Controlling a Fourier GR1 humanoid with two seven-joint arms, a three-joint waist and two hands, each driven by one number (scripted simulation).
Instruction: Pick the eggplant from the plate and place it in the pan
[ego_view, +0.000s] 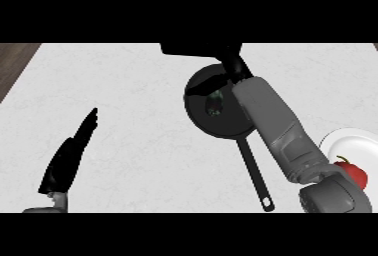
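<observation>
So the dark little lump with a greenish glint, which looks to be the eggplant (215, 103), is sitting inside the pan (214, 127), in its middle and right up against the left side of the right forearm (275, 125). No eggplant shows on the visible bit of the plate (341, 142) at the worktop's (140, 100) right edge, just a red veg (356, 171).

The right hand (201, 48) is over the pan, its fingers reaching left across the pan's far part. That puts the eggplant on the near side of that hand, partly under the fingers, left of where the wrist meets the forearm. The hand is just a black blob over the dark pan, so honestly can't tell whether it's spread or closed, or whether it has hold of anything.

The eggplant's long axis seems to run near-to-far, roughly in line with the pan handle (255, 175), which points at the near edge. Which end is the stem, no idea, it's too dark.

The left hand (68, 160) rests by the near-left corner, flat and pressed together, pointing toward the far edge, well away from the pan. So the right arm is clearly the nearer one.

Going by how things lie, the placing looks done or close to it. Whatever comes next depends on that near-side offset between the hand and the eggplant.
</observation>
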